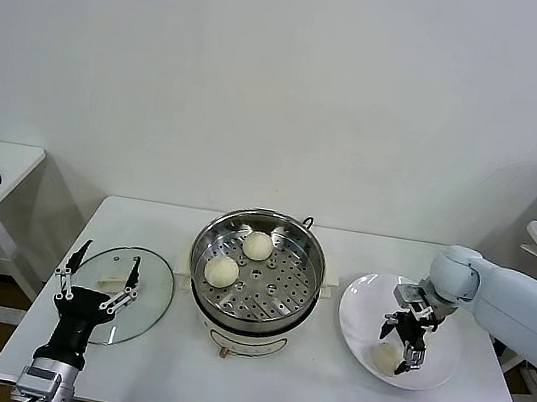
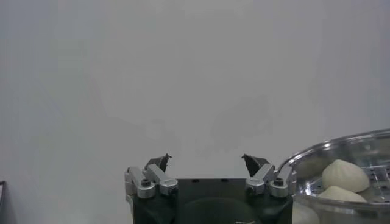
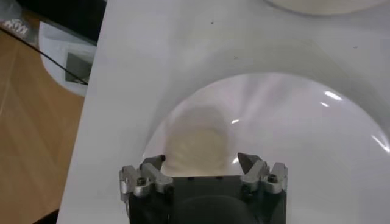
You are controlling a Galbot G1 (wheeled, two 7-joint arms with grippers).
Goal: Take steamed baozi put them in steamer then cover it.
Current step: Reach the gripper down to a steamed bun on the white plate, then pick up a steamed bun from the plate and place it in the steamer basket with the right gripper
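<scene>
Fingers of the right gripper point(image 1: 407, 341) are spread around a baozi point(image 1: 386, 357) on the white plate point(image 1: 441, 373), not yet gripping. It should be squeezed gently, lifted clear and carried to the steamer point(image 1: 256, 268), where two buns already sit. Left gripper point(image 1: 100, 277) is held wide open over the glass lid point(image 1: 152, 290) on the counter point(image 1: 320, 396).

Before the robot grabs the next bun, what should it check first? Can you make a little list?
1. Bun on the plate sits under the right gripper: ok; the baozi is right below it.
2. Right gripper wide enough for the bun: ok, its fingers stand on either side of it.
3. Room in the steamer: ok; only two buns lie inside.
4. Glass lid out of the way: ok, it lies on the table to the steamer's left.
5. Left gripper clear: ok, open above the lid.
6. More buns on the plate: cannot tell.
</scene>
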